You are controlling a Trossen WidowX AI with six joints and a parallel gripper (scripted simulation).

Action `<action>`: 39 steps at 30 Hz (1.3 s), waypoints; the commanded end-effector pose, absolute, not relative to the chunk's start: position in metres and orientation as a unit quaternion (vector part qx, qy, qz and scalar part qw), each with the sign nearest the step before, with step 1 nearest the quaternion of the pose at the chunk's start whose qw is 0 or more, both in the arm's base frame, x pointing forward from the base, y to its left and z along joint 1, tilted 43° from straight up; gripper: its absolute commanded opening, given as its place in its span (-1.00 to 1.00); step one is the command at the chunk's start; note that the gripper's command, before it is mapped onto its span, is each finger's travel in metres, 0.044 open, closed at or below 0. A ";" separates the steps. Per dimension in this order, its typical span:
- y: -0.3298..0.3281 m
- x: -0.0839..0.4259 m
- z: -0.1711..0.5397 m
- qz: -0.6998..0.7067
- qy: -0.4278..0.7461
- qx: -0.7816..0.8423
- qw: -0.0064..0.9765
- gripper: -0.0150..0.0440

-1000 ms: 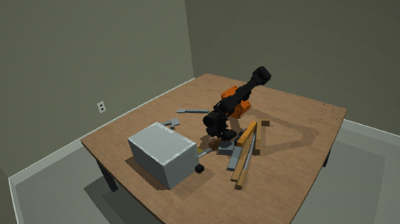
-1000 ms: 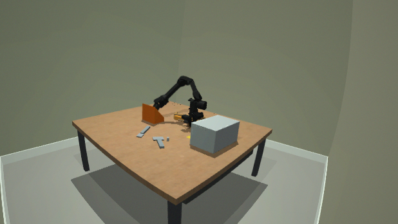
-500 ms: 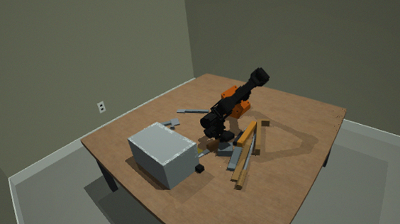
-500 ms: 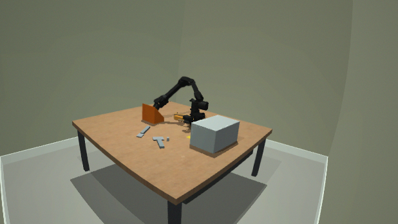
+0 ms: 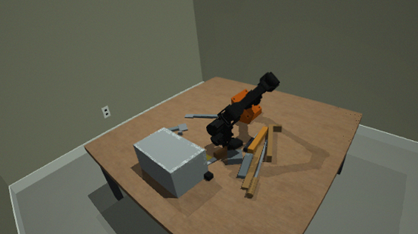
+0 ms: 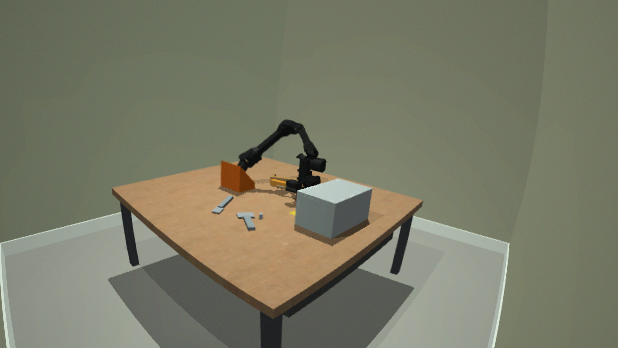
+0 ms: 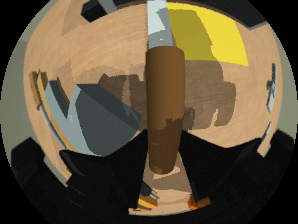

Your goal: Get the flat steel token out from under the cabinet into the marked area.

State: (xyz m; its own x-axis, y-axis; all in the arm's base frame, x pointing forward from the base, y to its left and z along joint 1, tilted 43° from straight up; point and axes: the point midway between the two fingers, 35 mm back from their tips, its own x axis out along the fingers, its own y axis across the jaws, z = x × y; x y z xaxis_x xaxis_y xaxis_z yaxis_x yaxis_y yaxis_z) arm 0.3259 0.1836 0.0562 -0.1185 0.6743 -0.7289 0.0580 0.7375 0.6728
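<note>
My gripper [image 5: 228, 146] [image 6: 298, 190] [image 7: 161, 132] is shut on the brown handle [image 5: 220, 152] [image 7: 165, 90] of a tool, low over the table. The tool's flat steel blade [image 5: 212, 161] [image 7: 158, 25] points toward the grey cabinet [image 5: 171, 149] [image 6: 334, 192]; whether its tip is under the cabinet is hidden. The yellow marked area [image 5: 208, 157] [image 6: 293, 213] [image 7: 227, 40] lies in front of the cabinet, just beside the blade in the wrist view, partly in shadow. The steel token is not visible in any view.
A grey block [image 5: 234, 158] [image 7: 102, 122] stands beside the handle. Past it lie a grey bar [image 5: 245, 165], an orange bar [image 5: 257, 139] and wooden strips. A black cube [image 5: 208, 175] is by the cabinet's corner. A grey T-shaped piece [image 6: 246, 217] lies across the table.
</note>
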 end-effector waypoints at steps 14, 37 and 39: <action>0.186 0.343 0.056 0.254 0.703 0.260 0.612 -0.49; 0.188 0.364 0.055 0.255 0.702 0.260 0.612 -0.49; 0.188 0.366 0.055 0.255 0.702 0.260 0.612 -0.49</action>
State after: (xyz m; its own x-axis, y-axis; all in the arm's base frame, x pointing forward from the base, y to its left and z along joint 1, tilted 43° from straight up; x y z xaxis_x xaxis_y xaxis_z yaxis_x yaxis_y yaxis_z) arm 0.3630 0.1875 0.0540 -0.1166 0.6742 -0.7292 0.0564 0.7376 0.6729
